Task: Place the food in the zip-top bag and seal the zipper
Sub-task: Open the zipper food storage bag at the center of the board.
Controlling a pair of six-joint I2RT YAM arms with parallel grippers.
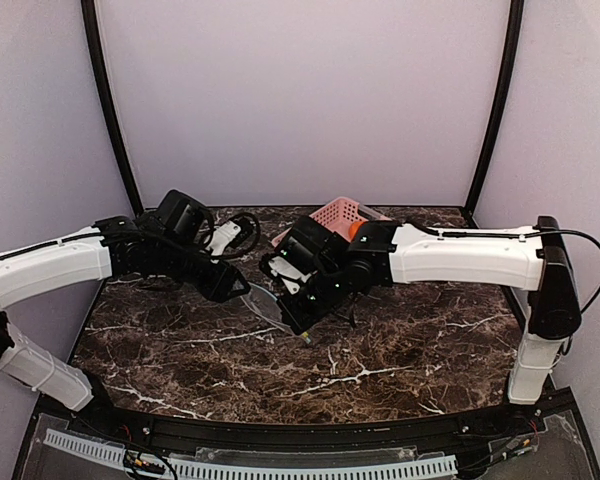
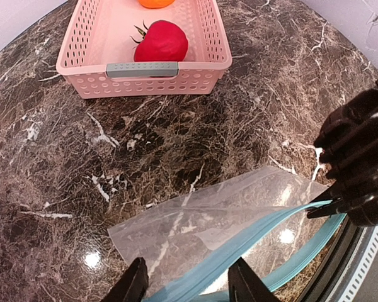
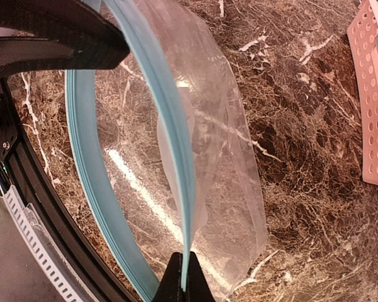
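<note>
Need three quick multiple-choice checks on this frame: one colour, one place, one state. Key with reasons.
1. The zipper of the bag is: A teal-blue, B yellow, C red.
2. The red toy food lies: A in the bag, B in the pink basket, C on a plate.
3. The bag's mouth is: A sealed, B open, C folded over.

Key:
1 A, the strip shows teal in both wrist views.
2 B, it sits behind the basket's near wall.
3 B, the two strips bow apart, with the right gripper pinching one.

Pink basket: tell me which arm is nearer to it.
Right. The right arm passes over the pink basket's near right corner; the left arm is off to its left, apart.
</note>
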